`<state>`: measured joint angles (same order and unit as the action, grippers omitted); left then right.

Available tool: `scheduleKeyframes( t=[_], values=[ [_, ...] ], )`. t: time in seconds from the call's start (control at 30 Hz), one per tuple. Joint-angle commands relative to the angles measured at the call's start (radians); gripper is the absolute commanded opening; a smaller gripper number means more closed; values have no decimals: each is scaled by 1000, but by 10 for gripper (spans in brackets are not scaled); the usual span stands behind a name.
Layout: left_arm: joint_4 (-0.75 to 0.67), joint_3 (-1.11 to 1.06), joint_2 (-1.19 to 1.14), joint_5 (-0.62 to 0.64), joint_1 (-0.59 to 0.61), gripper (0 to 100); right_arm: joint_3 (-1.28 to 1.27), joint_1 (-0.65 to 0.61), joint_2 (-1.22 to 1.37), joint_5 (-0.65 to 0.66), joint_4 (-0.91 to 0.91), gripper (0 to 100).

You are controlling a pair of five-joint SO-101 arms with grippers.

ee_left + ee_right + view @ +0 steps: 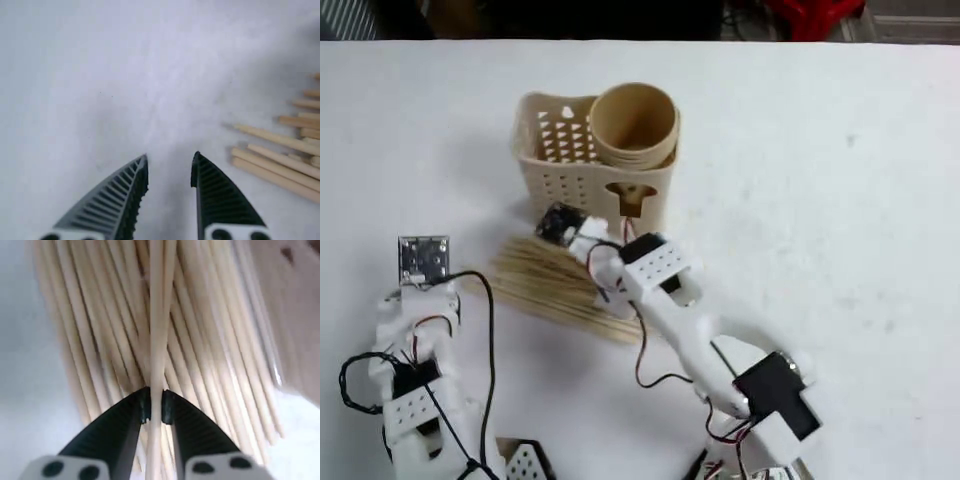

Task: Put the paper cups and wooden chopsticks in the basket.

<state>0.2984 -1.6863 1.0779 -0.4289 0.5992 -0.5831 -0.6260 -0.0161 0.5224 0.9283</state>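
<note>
My right pincer (155,407) clamps chopsticks (156,340) beside the basket (560,185) (left pincer (170,162) part open, empty, over the desk (100,75)).

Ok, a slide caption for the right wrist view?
Right gripper pinching two pale wooden chopsticks over the loose pile of chopsticks on the white table.

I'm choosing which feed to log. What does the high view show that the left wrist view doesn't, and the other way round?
High view: the basket holding stacked paper cups, and the right arm stretched over the wooden chopsticks. Left wrist view: the left gripper, fingers apart above the bare table. Shared: the wooden chopsticks lying on the table.
</note>
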Motion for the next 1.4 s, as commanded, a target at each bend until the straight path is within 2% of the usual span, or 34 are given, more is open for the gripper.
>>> scheduleKeyframes(
  t=[0.0,0.2,0.4,0.5,0.63,0.87,0.97,1.1,1.2,1.37],
  values=[
    [-25,2,12,-5,10,151,20,31,-156,-15,54,16],
    [-25,2,12,-5,10,151,21,31,-414,-81,140,15],
    [-25,2,12,-5,10,151,28,28,-598,-84,196,15],
    [-25,2,12,-5,10,151,35,-12,-679,-87,202,15],
    [-25,2,12,-5,10,151,95,-90,-748,-144,246,15],
    [-25,2,12,-5,10,151,319,-191,-704,-157,303,15],
    [-25,2,12,-5,10,151,419,-186,-645,-244,189,15],
    [-25,2,12,-5,10,151,474,-140,-530,-367,-128,16],
    [-25,2,12,-5,10,151,483,-111,-435,-367,-360,17],
    [-25,2,12,-5,10,151,485,-79,-320,-362,-562,18]
  ],
)
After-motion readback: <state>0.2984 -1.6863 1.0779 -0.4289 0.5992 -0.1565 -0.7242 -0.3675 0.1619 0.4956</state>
